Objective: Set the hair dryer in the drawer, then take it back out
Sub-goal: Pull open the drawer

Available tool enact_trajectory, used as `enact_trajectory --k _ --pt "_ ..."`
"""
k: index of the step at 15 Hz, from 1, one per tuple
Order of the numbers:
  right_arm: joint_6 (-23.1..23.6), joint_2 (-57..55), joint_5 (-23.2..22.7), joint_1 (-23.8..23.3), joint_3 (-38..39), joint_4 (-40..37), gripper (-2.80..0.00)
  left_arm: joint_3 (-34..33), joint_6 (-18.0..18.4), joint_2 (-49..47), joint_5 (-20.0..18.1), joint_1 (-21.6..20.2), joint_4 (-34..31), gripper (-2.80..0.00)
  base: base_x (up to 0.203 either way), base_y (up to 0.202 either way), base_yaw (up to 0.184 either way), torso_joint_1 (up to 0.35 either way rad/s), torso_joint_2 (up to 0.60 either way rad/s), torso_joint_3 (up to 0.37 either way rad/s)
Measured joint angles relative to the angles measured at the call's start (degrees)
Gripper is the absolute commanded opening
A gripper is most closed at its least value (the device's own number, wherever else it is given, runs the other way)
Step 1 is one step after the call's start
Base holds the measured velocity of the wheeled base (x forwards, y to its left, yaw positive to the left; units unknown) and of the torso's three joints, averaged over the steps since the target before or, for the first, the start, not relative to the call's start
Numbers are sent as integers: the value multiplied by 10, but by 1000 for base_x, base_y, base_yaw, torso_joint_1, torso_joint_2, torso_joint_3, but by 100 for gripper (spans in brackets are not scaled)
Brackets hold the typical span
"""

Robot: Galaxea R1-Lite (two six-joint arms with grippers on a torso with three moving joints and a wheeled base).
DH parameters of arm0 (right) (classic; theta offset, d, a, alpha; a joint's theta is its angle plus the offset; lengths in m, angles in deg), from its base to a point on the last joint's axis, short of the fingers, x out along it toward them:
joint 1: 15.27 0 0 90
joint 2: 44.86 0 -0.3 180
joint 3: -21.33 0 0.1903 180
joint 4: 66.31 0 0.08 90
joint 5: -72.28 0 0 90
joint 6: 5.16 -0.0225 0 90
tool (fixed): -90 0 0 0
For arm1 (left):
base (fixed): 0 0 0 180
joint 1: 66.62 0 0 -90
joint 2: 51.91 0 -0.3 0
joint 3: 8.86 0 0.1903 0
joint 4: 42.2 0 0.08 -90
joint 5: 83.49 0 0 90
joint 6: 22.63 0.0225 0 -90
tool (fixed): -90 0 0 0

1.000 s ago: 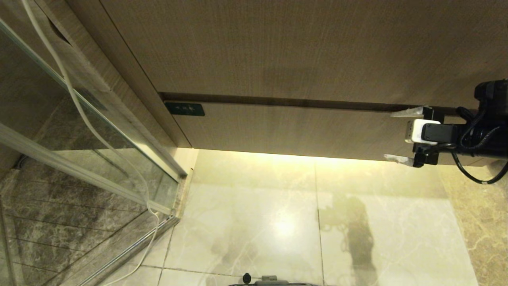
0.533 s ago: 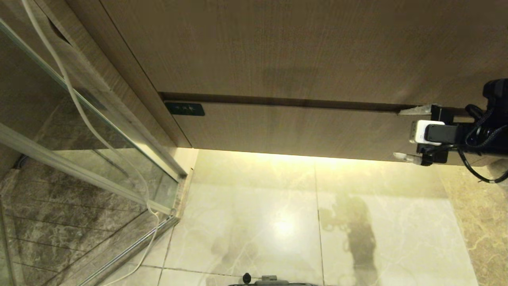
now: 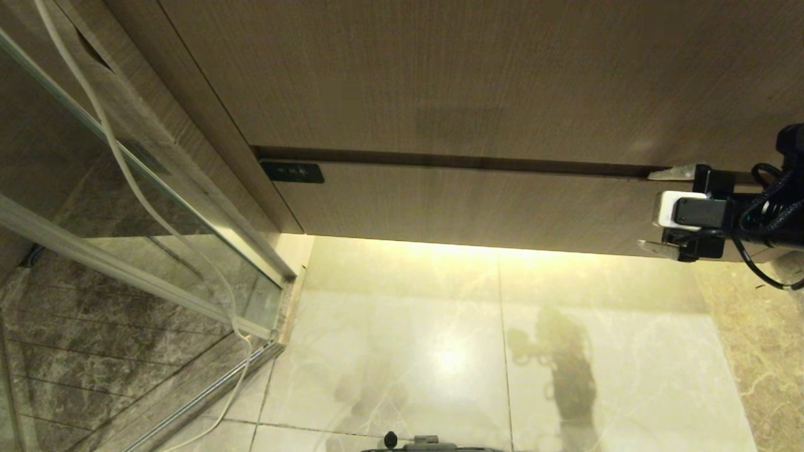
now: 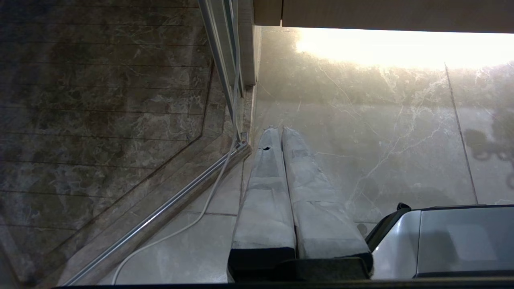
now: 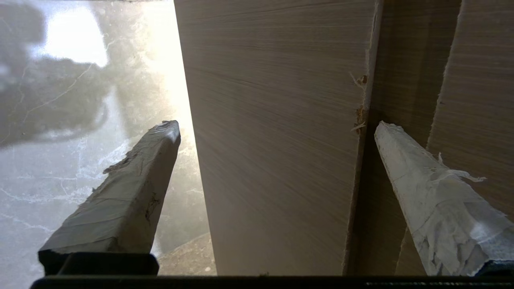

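One drawer (image 3: 465,204) is seen shut across the middle of the head view, below a taller panel (image 3: 440,75), with a dark plate (image 3: 292,172) at its left end. The hair dryer is seen in no view. At the right edge, the right gripper (image 3: 656,210) is spread wide across the drawer front, one finger (image 5: 433,192) at the gap above it, the other (image 5: 124,192) below its lower edge over the floor (image 3: 440,351). In the left wrist view, the left gripper (image 4: 277,130) is pressed closed over the tiles, beside a glass door's rail (image 4: 160,216) and a white cord (image 4: 192,216).
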Motion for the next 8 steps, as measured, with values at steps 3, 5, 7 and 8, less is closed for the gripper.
enact_trajectory --k 3,5,7,8 --pt "-1 -3 1 0 13 41 0 0 0 0 0 0 0 -280 0 0 0 0 0 0" --pt "-1 -11 2 1 18 62 0 0 0 0 0 0 0 -280 0 0 0 0 0 0" --pt "-1 -23 2 1 18 72 0 0 0 0 0 0 0 -280 0 0 0 0 0 0" --pt "-2 -30 2 1 16 82 0 0 0 0 0 0 0 -280 0 0 0 0 0 0"
